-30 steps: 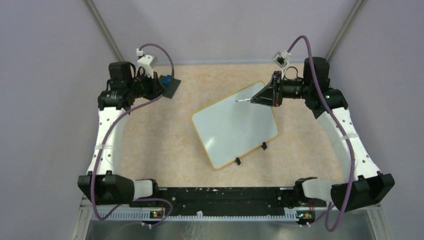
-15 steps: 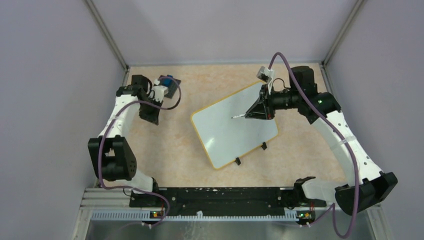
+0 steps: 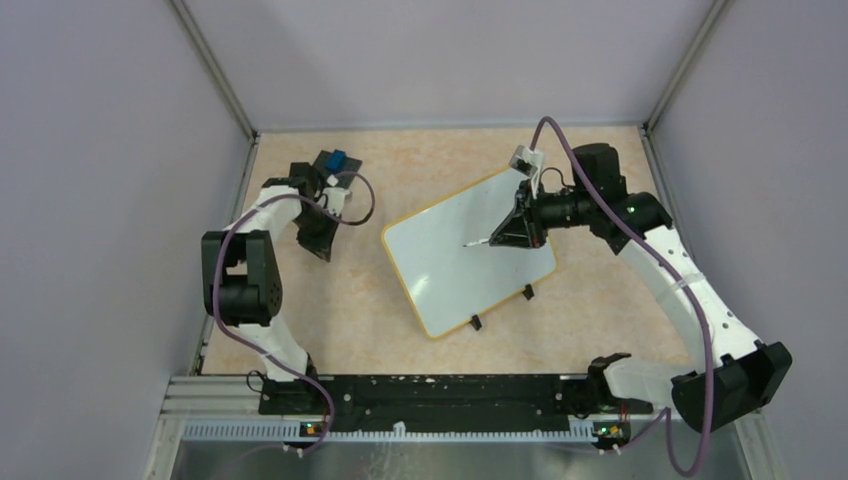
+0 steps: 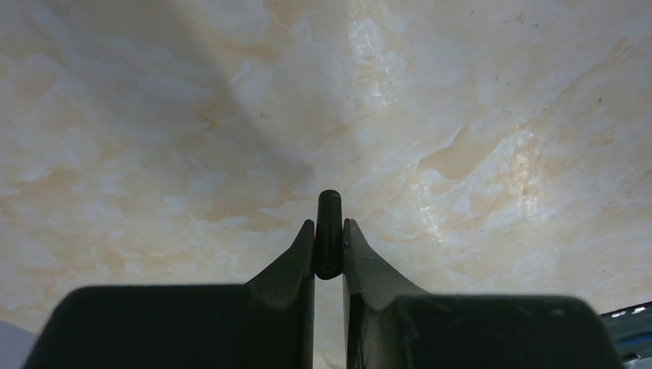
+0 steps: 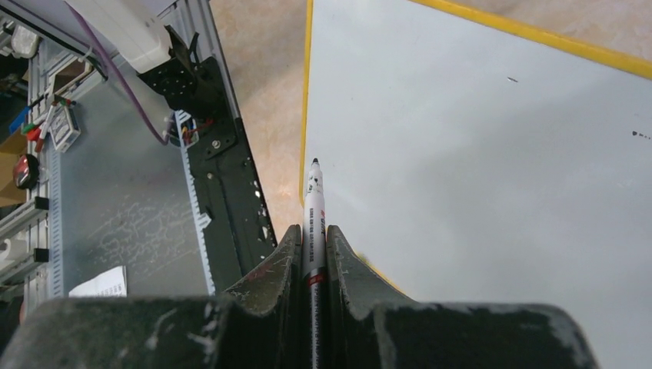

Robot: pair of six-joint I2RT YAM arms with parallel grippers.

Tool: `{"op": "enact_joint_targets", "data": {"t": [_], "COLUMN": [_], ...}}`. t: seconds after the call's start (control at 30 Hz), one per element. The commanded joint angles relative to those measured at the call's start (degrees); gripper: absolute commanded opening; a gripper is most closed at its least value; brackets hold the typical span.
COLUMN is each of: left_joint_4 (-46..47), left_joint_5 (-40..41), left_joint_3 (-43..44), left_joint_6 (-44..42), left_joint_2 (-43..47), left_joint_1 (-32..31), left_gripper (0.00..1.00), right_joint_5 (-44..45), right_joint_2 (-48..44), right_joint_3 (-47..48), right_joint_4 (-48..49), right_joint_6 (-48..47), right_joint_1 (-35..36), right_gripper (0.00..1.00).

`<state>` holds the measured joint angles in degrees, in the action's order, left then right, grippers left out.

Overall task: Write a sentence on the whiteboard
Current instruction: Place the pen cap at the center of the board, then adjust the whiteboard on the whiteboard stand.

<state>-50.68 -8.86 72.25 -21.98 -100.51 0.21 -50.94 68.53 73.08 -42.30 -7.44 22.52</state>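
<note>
The whiteboard [image 3: 470, 265] lies tilted in the middle of the table, white with a yellow rim and black clip feet. It also fills much of the right wrist view [image 5: 492, 154]. I see no sentence on it, only a few tiny dark specks. My right gripper [image 3: 507, 234] is shut on a white marker [image 3: 479, 241] with its cap off. The black tip points over the board's middle, and I cannot tell if it touches. In the right wrist view the gripper [image 5: 314, 237] holds the marker [image 5: 314, 196]. My left gripper [image 3: 320, 240], left of the board, is shut on a small black cap [image 4: 329, 223] above bare table.
A small dark square plate with a blue block [image 3: 336, 165] sits at the back left, just behind my left arm. Grey walls close in the table on three sides. The black base rail [image 3: 440, 392] runs along the near edge.
My left arm has folded back, carrying its gripper from the dark plate toward the near side. My right gripper has moved left and nearer, bringing the marker tip over the board's middle.
</note>
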Motion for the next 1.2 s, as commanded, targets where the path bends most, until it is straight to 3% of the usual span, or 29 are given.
{"op": "enact_joint_targets", "data": {"t": [0.0, 0.33, 0.67, 0.83, 1.0, 1.17], "left_joint_4": [2.6, 2.6, -4.1, -7.2, -8.0, 3.9], "left_joint_5": [-2.4, -5.8, -18.7, -30.5, -48.7, -62.7], "left_joint_3": [-0.5, -1.7, 5.6, 12.9, 19.4, 15.9], "left_joint_6": [1.5, 1.4, 0.5, 0.4, 1.5, 11.7], "left_joint_2": [-1.4, -3.0, 3.0, 7.0, 10.7, 14.5], "left_joint_1": [-1.7, -2.1, -1.9, -0.6, 2.3, 2.0], "left_gripper": [0.19, 0.41, 0.64, 0.66, 0.67, 0.66], "right_joint_5": [0.2, 0.1, 0.8, 1.0, 2.0, 1.8], "right_joint_2": [-2.1, -1.1, 1.2, 1.6, 1.7, 2.2], "right_joint_3": [-0.5, -0.7, 1.0, 2.8, 3.3, 4.4], "right_joint_4": [2.9, 3.9, 3.5, 2.7, 3.1, 2.7], "right_joint_6": [-0.4, -0.6, -2.0, -3.7, -4.4, -5.4], "right_joint_1": [0.8, 1.6, 3.2, 3.7, 4.1, 4.3], "right_gripper": [0.00, 0.00, 0.00, 0.00, 0.00, 0.00]}}
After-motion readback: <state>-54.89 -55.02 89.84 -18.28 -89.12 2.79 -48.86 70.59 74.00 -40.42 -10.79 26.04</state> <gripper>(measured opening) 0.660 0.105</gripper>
